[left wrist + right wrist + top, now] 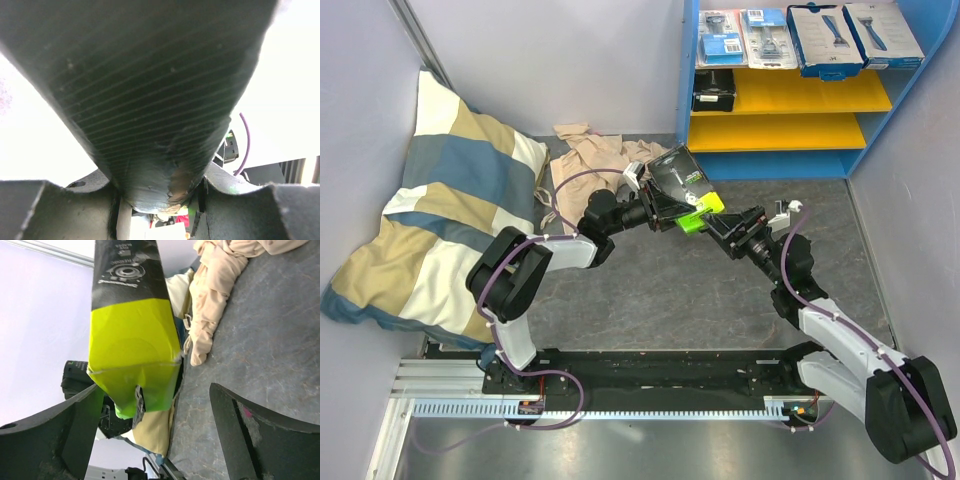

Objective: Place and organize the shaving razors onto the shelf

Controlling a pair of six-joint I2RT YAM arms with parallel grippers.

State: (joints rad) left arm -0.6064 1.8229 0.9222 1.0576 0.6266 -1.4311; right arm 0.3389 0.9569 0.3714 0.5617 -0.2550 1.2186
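Left pincer (658, 205) is clamping a black box (678, 180) with a lime-green end at the centre of the overhead frame, holding it tilted above the grey table (650, 290). The right pincer (712, 224) is standing with its jaws spread wide about that green end. In the right wrist view the end is sitting between the two dark fingers (60, 430), nearer the left-hand one, and whether it is touching either cannot be told. A crumpled beige cloth (590, 155) is lying just behind the left pincer, and a striped pillow (440, 210) is filling the left of the frame. At the upper right the blue-framed shelf (875, 130) is carrying two clear blister packs (767, 40) and two white-blue boxes (825, 42) on its top board, which the upper edge of the frame is cutting off. A second black box (713, 90) is resting at the left end of the upper yellow board (810, 92), with the lower yellow board (780, 132) beneath. The held box's dark face is blocking about half of the left wrist view, with glare washing out both sides. The print on the box is too small to read from overhead.
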